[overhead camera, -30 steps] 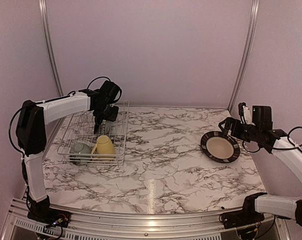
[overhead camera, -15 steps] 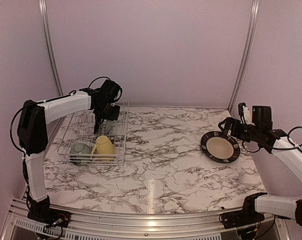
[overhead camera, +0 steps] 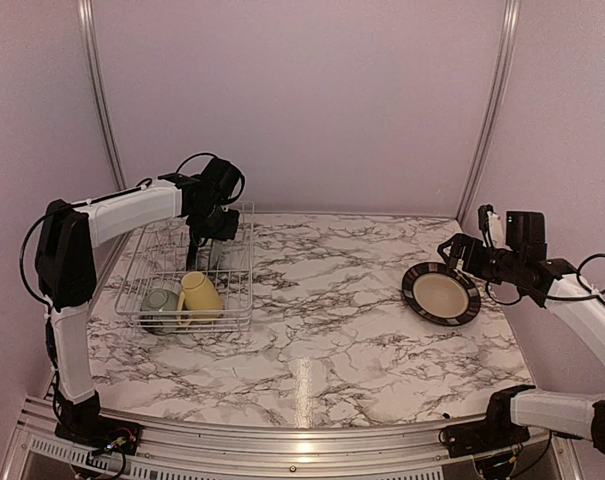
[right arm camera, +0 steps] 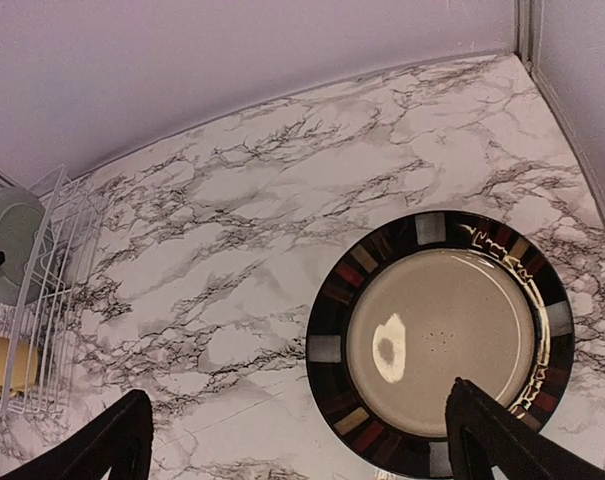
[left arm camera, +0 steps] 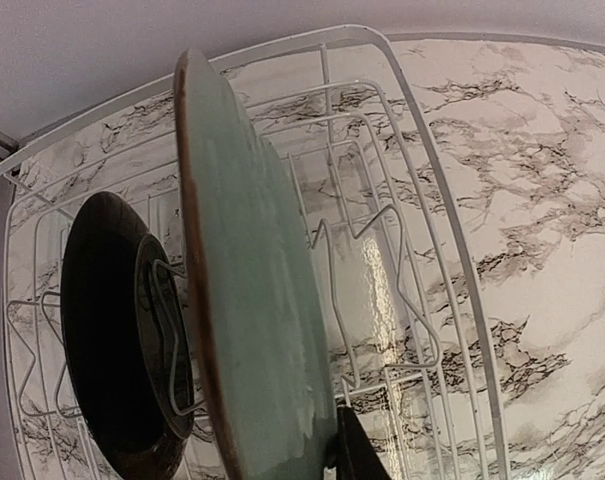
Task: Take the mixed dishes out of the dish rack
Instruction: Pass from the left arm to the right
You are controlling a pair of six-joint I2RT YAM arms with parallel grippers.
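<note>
The white wire dish rack (overhead camera: 244, 262) stands at the far left of the table and fills the left wrist view (left arm camera: 429, 150). My left gripper (overhead camera: 204, 232) reaches down into it, shut on the edge of a pale plate (left arm camera: 252, 290) that stands upright; one finger (left arm camera: 354, 455) shows and the other is hidden behind the plate. A dark plate (left arm camera: 107, 340) stands in a slot to the left of it. A pale yellow mug (overhead camera: 200, 293) and a pale-green bowl (overhead camera: 160, 300) lie at the rack's near end. A cream dark-rimmed plate (overhead camera: 441, 293) lies flat at the right. My right gripper (overhead camera: 455, 250) hovers open above that plate (right arm camera: 442, 340).
Purple walls close in the back and sides, with metal posts in the corners. The marble table (overhead camera: 322, 320) stretches between the rack and the cream plate. The rack's side (right arm camera: 52, 270) and the mug (right arm camera: 7, 362) show at the left edge of the right wrist view.
My left gripper has closed on the pale plate. The rack, with mug and bowl, has shifted a little to the left. The right arm has not moved.
</note>
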